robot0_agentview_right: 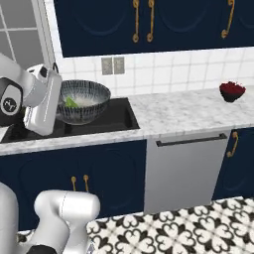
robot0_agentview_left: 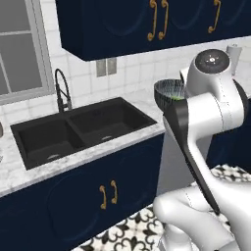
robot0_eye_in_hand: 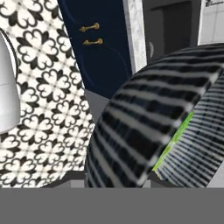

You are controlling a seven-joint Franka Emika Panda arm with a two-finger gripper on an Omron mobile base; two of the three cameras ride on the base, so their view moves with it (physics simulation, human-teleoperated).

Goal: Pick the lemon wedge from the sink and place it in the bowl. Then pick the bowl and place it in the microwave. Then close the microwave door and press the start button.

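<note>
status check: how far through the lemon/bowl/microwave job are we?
Done: the lemon wedge lies inside the bowl. In hand: the end effector holds the bowl lifted clear of the sink, beside the counter. Left: put the bowl in the microwave, close its door, press start.

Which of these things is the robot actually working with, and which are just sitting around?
In use:
- bowl, held up by the gripper
- lemon wedge inside it
- sink, already emptied

Just there:
- dark red bowl on the counter
- dishwasher
- faucet
</note>
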